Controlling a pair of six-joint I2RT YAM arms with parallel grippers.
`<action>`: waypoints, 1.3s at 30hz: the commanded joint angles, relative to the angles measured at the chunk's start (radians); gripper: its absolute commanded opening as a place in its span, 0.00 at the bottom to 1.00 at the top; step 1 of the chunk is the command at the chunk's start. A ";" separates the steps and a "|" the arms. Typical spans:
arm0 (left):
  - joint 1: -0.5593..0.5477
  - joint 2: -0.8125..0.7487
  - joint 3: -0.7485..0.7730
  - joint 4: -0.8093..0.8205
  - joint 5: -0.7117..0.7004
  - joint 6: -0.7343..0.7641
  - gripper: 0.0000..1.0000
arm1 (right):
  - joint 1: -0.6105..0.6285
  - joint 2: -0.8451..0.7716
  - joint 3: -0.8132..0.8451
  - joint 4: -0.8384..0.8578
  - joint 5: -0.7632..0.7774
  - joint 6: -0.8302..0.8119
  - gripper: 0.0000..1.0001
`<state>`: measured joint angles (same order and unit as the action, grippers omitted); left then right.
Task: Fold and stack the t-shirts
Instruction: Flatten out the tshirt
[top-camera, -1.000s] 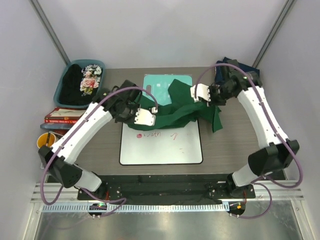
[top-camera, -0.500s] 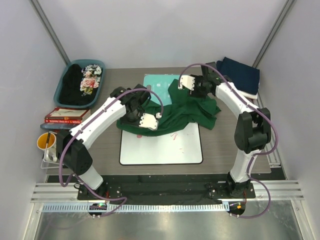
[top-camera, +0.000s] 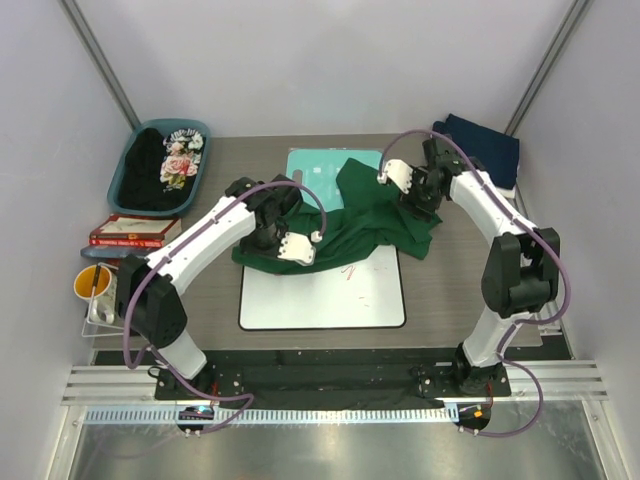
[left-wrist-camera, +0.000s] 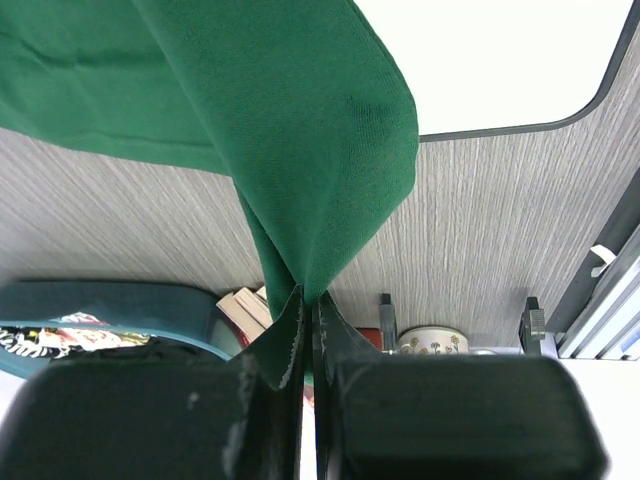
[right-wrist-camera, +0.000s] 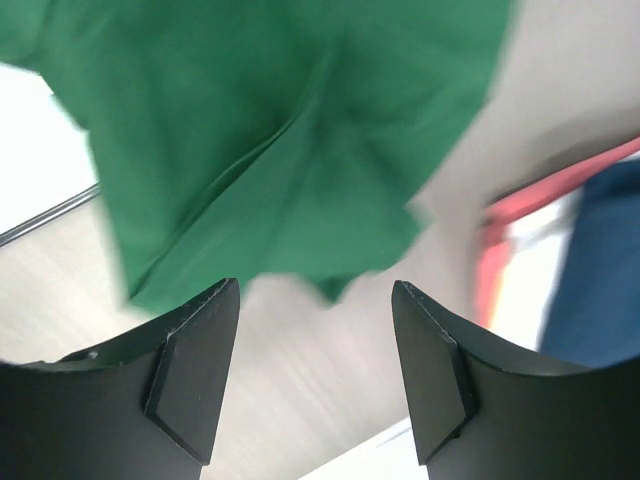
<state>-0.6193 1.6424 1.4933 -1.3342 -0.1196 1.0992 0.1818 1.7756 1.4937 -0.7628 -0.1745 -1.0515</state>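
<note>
The dark green t-shirt (top-camera: 365, 215) lies crumpled across the teal board (top-camera: 312, 165) and the top of the whiteboard (top-camera: 320, 295). My left gripper (top-camera: 270, 243) is shut on its left edge. In the left wrist view the green cloth (left-wrist-camera: 300, 120) runs down into the closed jaws of the left gripper (left-wrist-camera: 308, 298). My right gripper (top-camera: 418, 195) hovers over the shirt's right side. It is open and empty, and a loose corner of the shirt (right-wrist-camera: 300, 150) lies beyond the right gripper (right-wrist-camera: 315, 300). Folded navy (top-camera: 485, 150) and reddish (right-wrist-camera: 560, 200) t-shirts are stacked at the back right.
A teal basket (top-camera: 195, 130) at the back left holds the black floral-print t-shirt (top-camera: 165, 165). Books (top-camera: 125, 232) and a yellow mug (top-camera: 92, 282) sit along the left edge. The whiteboard carries red writing.
The right gripper opened and let go of the green shirt, which dropped from a stretched hold onto the table. The left gripper kept its grip and shifted slightly.
</note>
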 joint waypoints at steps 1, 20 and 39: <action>0.001 0.016 0.025 -0.060 -0.008 -0.009 0.00 | -0.005 -0.146 -0.114 -0.046 -0.088 0.123 0.68; 0.001 0.085 0.107 -0.082 -0.011 -0.019 0.00 | 0.013 -0.236 -0.437 0.286 0.026 0.180 0.70; 0.001 0.097 0.099 -0.071 -0.014 -0.018 0.00 | 0.015 -0.199 -0.402 0.238 -0.023 0.136 0.29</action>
<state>-0.6193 1.7401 1.5688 -1.3357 -0.1226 1.0813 0.1890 1.5673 1.0500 -0.4850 -0.1562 -0.8974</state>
